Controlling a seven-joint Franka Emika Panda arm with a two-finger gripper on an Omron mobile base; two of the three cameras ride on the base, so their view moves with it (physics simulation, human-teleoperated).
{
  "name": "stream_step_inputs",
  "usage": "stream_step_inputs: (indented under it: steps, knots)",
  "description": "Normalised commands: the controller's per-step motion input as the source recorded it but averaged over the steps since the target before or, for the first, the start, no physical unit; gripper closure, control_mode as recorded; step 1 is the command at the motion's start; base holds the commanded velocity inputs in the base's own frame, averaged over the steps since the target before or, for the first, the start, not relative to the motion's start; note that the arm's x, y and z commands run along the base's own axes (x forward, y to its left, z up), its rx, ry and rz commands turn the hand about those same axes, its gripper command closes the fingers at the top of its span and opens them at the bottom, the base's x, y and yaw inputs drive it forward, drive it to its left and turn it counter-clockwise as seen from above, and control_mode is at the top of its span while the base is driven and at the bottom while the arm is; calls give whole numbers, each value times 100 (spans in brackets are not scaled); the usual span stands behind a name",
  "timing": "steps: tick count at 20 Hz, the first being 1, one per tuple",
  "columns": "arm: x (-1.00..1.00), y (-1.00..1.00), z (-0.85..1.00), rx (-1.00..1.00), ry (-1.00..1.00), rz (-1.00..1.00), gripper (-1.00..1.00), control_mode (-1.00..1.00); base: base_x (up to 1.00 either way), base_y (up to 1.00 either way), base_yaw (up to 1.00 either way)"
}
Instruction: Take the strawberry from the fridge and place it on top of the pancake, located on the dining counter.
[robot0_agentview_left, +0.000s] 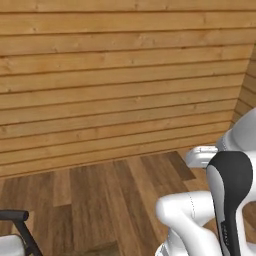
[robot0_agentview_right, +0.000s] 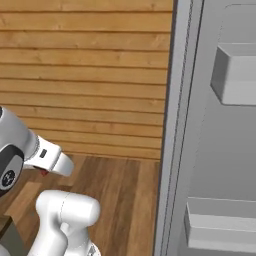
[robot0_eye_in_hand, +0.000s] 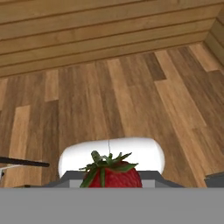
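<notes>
We see the strawberry (robot0_eye_in_hand: 110, 171) low in the hand view, red body up and green leaves spread toward the wooden floor (robot0_eye_in_hand: 131, 100), so we judge the gripper (robot0_agentview_right: 44, 171) clenched on it, though the fingertips themselves are hidden. We reckon the berry is light, soft and easily bruised, a little slick, best pinched across its broad shoulders, gently. To the right, in the right base view, the fridge (robot0_agentview_right: 220, 150) door stands open; its upper door bin (robot0_agentview_right: 235, 75) and lower one (robot0_agentview_right: 220, 225) face us, and we cannot tell their contents.
</notes>
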Motion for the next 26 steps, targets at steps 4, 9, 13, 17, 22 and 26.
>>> stream_step_inputs:
  steps: [4, 9, 13, 17, 22, 26]
  knots:
    - [0, 0, 0, 0, 0, 0, 100, 100, 100, 50, -10]
    - [0, 0, 0, 0, 0, 0, 100, 100, 100, 38, -1]
    - [0, 0, 0, 0, 0, 0, 100, 100, 100, -37, 9]
    - [0, 0, 0, 0, 0, 0, 100, 100, 100, -9, 2]
    - [0, 0, 0, 0, 0, 0, 100, 100, 98, 29, 1]
    - [0, 0, 0, 0, 0, 0, 100, 100, 100, 39, 2]
